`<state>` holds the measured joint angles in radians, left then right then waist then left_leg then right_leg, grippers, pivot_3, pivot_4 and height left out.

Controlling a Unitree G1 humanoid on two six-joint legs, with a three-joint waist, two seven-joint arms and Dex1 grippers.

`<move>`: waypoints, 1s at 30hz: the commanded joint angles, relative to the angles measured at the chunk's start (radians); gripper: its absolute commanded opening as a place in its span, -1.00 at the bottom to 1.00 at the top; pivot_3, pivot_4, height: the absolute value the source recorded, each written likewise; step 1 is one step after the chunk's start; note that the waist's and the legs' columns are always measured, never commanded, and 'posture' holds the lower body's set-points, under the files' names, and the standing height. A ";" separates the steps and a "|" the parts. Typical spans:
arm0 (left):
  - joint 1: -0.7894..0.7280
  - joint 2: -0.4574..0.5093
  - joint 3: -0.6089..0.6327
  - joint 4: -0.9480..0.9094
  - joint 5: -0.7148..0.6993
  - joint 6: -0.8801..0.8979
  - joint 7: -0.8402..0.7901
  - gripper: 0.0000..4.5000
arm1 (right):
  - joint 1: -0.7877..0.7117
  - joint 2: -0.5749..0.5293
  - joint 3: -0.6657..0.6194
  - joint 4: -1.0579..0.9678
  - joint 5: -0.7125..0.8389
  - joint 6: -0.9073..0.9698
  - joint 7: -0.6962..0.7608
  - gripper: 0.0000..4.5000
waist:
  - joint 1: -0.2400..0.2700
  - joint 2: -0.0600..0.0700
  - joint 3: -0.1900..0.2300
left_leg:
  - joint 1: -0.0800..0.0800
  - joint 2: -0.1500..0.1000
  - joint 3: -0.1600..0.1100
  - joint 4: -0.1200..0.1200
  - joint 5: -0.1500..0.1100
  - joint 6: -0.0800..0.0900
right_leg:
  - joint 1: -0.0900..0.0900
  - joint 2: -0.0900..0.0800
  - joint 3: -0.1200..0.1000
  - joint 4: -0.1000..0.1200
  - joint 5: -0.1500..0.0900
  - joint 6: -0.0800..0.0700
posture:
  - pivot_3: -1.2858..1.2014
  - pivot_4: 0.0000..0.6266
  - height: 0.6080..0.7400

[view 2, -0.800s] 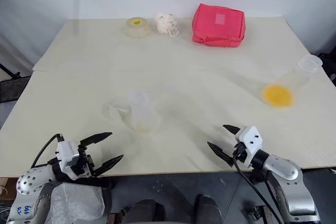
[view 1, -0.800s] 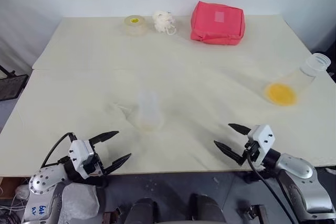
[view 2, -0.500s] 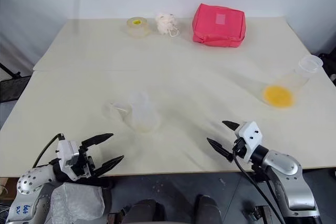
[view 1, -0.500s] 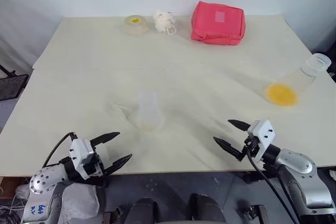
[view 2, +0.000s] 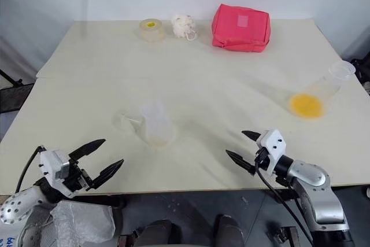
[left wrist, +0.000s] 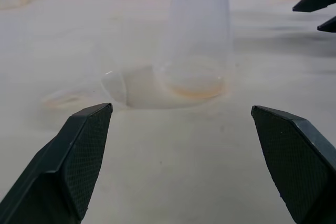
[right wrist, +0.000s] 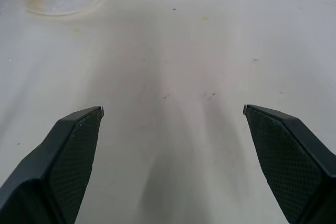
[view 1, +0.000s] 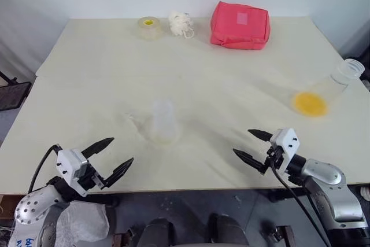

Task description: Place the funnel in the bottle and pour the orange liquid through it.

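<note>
The bottle (view 1: pixel 163 121) is a small clear flask standing upright near the middle of the table's front half. The funnel (view 1: pixel 133 121) lies on its side just left of the bottle, almost colourless. The orange liquid (view 1: pixel 310 103) pools in a larger clear flask (view 1: pixel 338 80) that stands upright at the right edge of the table. My left gripper (view 1: pixel 122 150) is open at the table's front edge, short and left of the bottle, holding nothing. My right gripper (view 1: pixel 242 142) is open over the front right of the table, well short of the larger flask.
A red pouch (view 1: pixel 240 25), a white fluffy ball (view 1: pixel 180 24) and a yellowish tape roll (view 1: pixel 149 27) sit along the far edge of the cream table (view 1: pixel 87 79). In the left wrist view the bottle (left wrist: pixel 198 51) stands straight ahead between the fingers.
My left gripper has drawn back to the left, along the table's front edge. The right gripper has hardly moved. Bottle, funnel and flask lie as before.
</note>
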<state>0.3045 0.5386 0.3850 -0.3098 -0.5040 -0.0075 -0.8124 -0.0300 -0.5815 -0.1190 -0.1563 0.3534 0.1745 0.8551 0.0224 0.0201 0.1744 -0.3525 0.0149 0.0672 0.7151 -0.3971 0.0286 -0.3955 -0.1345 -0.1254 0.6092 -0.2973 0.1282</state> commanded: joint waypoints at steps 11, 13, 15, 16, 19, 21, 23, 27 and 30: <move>-0.264 0.089 -0.081 -0.089 -0.055 0.152 0.007 1.00 | -0.060 -0.025 -0.008 -0.053 0.070 0.036 0.087 0.99 | -0.001 0.000 0.000 | 0.000 -0.001 -0.002 0.000 0.000 0.000 | 0.001 0.000 0.000 0.001 0.000 0.000 | 0.03 -0.52 1.00; -0.320 0.091 -0.119 -0.066 -0.024 0.181 0.024 1.00 | -0.068 -0.019 -0.008 -0.059 0.066 0.036 0.076 0.99 | -0.002 0.000 0.000 | 0.000 -0.001 -0.002 0.000 0.000 0.000 | 0.001 0.000 -0.001 0.001 0.000 0.000 | 0.03 -0.52 1.00; -0.369 0.088 -0.153 -0.040 -0.009 0.200 0.025 1.00 | -0.074 -0.013 -0.008 -0.062 0.062 0.037 0.064 0.99 | -0.002 0.000 0.000 | 0.000 -0.002 -0.001 0.000 0.000 0.000 | 0.001 0.001 -0.001 0.001 0.000 0.000 | 0.03 -0.52 1.00; -0.392 0.087 -0.175 -0.023 -0.006 0.201 0.006 1.00 | -0.075 -0.011 -0.006 -0.066 0.061 0.039 0.061 0.99 | -0.001 0.000 0.000 | 0.000 -0.002 -0.001 0.000 0.000 -0.001 | 0.001 0.001 -0.001 0.001 0.000 0.000 | 0.03 -0.52 1.00; -0.455 0.074 -0.221 0.030 0.008 0.188 -0.028 1.00 | -0.067 -0.008 -0.006 -0.083 0.060 0.042 0.048 0.99 | -0.001 0.000 0.000 | 0.000 -0.003 -0.001 0.000 0.000 -0.001 | 0.001 0.002 -0.001 0.001 0.000 0.000 | 0.03 -0.52 1.00; -0.497 0.060 -0.237 0.067 0.018 0.180 -0.030 1.00 | -0.056 -0.007 -0.011 -0.096 0.060 0.046 0.034 0.99 | 0.001 -0.001 0.000 | 0.000 -0.003 0.000 0.000 0.000 -0.001 | 0.001 0.002 -0.001 0.001 0.000 0.000 | 0.03 -0.52 1.00; -0.534 0.046 -0.255 0.108 0.033 0.162 -0.036 1.00 | -0.040 -0.007 -0.014 -0.111 0.061 0.049 0.025 0.99 | 0.002 -0.001 0.000 | 0.000 -0.003 -0.001 0.001 0.000 -0.001 | 0.001 0.002 -0.001 0.001 0.000 0.000 | 0.03 -0.52 1.00; -0.601 0.012 -0.282 0.188 0.066 0.118 -0.044 1.00 | -0.009 -0.005 -0.018 -0.138 0.060 0.048 0.005 0.99 | 0.003 -0.001 0.001 | 0.000 -0.004 -0.001 0.001 0.000 -0.001 | 0.001 0.002 -0.002 0.000 0.000 0.001 | 0.03 -0.52 1.00; -0.625 0.004 -0.297 0.216 0.081 0.108 -0.052 1.00 | 0.006 -0.004 -0.020 -0.153 0.063 0.048 -0.010 0.99 | 0.001 -0.002 0.001 | 0.000 -0.004 0.000 0.001 0.000 -0.001 | 0.001 0.002 -0.002 0.000 0.000 0.001 | 0.03 -0.52 1.00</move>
<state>-0.3066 0.5442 0.0890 -0.0933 -0.4295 0.1224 -0.8554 -0.0270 -0.5859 -0.1197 -0.2651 0.3997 0.2249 0.8560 0.0233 0.0186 0.1754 -0.3525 0.0110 0.0670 0.7157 -0.3969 0.0276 -0.3946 -0.1321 -0.1274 0.6096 -0.2969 0.1290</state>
